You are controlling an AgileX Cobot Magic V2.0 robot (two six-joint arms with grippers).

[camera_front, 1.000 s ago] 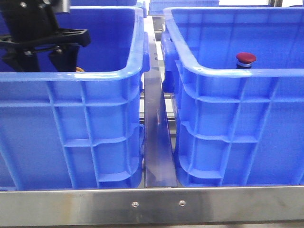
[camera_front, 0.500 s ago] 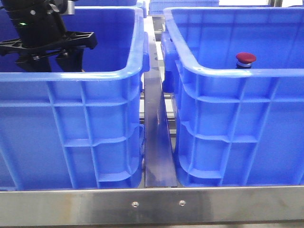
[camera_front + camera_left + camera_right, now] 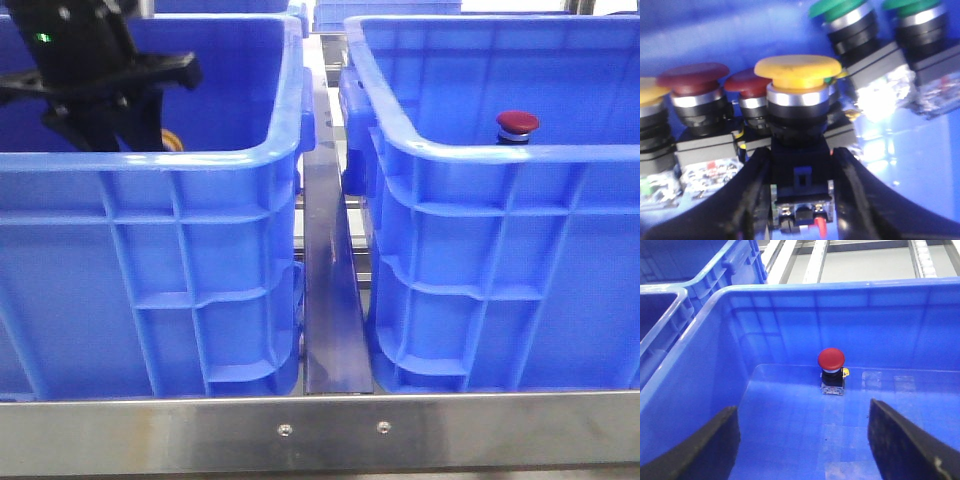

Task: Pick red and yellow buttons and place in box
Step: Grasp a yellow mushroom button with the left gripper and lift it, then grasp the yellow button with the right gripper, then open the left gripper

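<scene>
Yellow button (image 3: 797,75) upright, clamped between left hand (image 3: 801,192) fingers; red button (image 3: 831,360) upright in right box (image 3: 790,305).

Bright even light; left wrist view blurred, glare on green buttons' (image 3: 880,95) housings

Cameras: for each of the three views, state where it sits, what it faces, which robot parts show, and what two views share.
Front view: sits low before two blue crates, facing forward at the left crate and right crate; the left gripper reaches into the left crate.
Left wrist view: inside the left crate, facing crowded buttons; black fingers flank a yellow button.
Right wrist view: above the right crate, looking down; both fingers show, spread wide.
Shared: the lone red button also shows in front view.
</scene>
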